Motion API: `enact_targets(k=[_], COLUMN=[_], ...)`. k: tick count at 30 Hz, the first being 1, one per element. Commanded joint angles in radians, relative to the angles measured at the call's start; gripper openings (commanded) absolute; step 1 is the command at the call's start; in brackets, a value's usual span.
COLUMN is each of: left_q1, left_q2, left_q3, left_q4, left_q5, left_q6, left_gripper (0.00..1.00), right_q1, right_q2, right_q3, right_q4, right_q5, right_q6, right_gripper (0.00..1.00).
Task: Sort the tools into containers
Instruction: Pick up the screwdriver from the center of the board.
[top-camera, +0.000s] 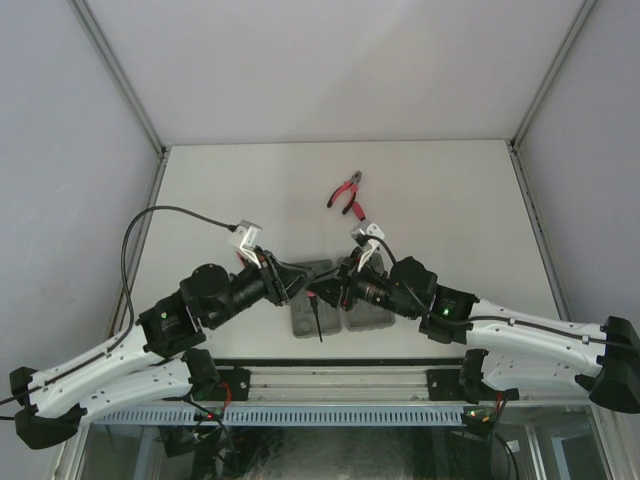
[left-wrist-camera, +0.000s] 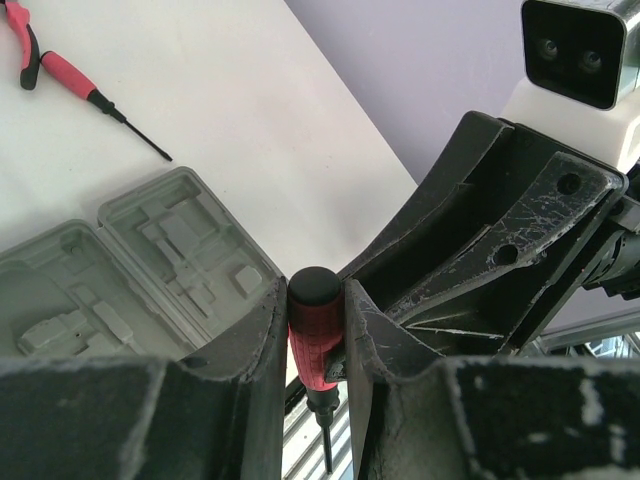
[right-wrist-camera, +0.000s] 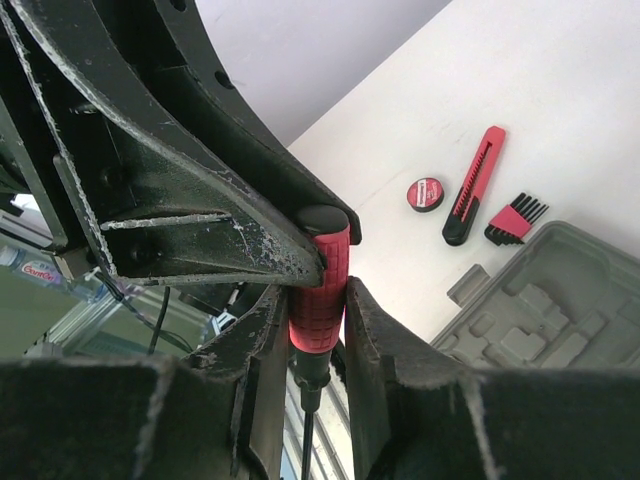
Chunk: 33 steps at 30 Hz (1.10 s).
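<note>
A screwdriver with a red grip and black cap (left-wrist-camera: 315, 335) hangs shaft-down over the open grey tool case (left-wrist-camera: 150, 260). Both grippers pinch its handle from opposite sides. My left gripper (left-wrist-camera: 315, 300) is shut on the handle just under the cap. My right gripper (right-wrist-camera: 318, 300) is shut on the same red handle (right-wrist-camera: 320, 290), lower down. From above, the two grippers (top-camera: 300, 285) (top-camera: 332, 292) meet over the case (top-camera: 372, 320), and the thin shaft (top-camera: 318, 325) points toward the near edge.
Red-handled pliers (top-camera: 347, 192) lie at the back of the table, with a second red-handled screwdriver (left-wrist-camera: 75, 75) beside them. A round red-and-black disc (right-wrist-camera: 425, 194), a long red-black tool (right-wrist-camera: 473, 186) and a small comb-like piece (right-wrist-camera: 515, 220) lie just beyond the case (right-wrist-camera: 545, 320).
</note>
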Motion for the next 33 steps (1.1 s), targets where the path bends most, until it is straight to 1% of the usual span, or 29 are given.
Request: enact_targets(k=[1,7,11,19,20,26,30,33], left_q1=[-0.002,-0.003,-0.003,-0.003,-0.002,-0.002,0.001,0.035], left_q2=[-0.019,-0.028,-0.033,-0.063,-0.066,-0.075,-0.074,-0.067], left_q3=[0.05,0.049,0.044,0.034,0.033,0.043,0.049,0.049], left_q4=[0.014,-0.004,-0.018,-0.043,-0.048,-0.1,-0.144,-0.165], left_q5=[0.002,-0.012,-0.02,-0.051,-0.057,-0.107,-0.162,-0.156], left_q6=[-0.003,-0.004,-0.004,-0.004,-0.023,-0.025,-0.022,-0.022], left_gripper=[0.26,0.55,0.68,0.82,0.84,0.94,0.98,0.99], right_q1=[-0.007,-0.007,-0.005,-0.002,-0.002,-0.001,-0.002,-0.003], right_q2=[-0.02,-0.037,-0.045,-0.06,-0.063,-0.095,-0.136,-0.157], right_q3=[0.048,0.048,0.049,0.048,0.048,0.03,0.004,-0.012], right_q4=[0.022,-0.014,-0.046,-0.119,-0.13,-0.189,-0.209,-0.225], right_q5=[0.035,0.074,0.097,0.166,0.179,0.245,0.274,0.29], right_q6=[0.02,0.033,0.042,0.058,0.061,0.076,0.092,0.1], right_gripper=[0.1,0.03,0.0,0.0,0.0,0.0,0.0,0.0])
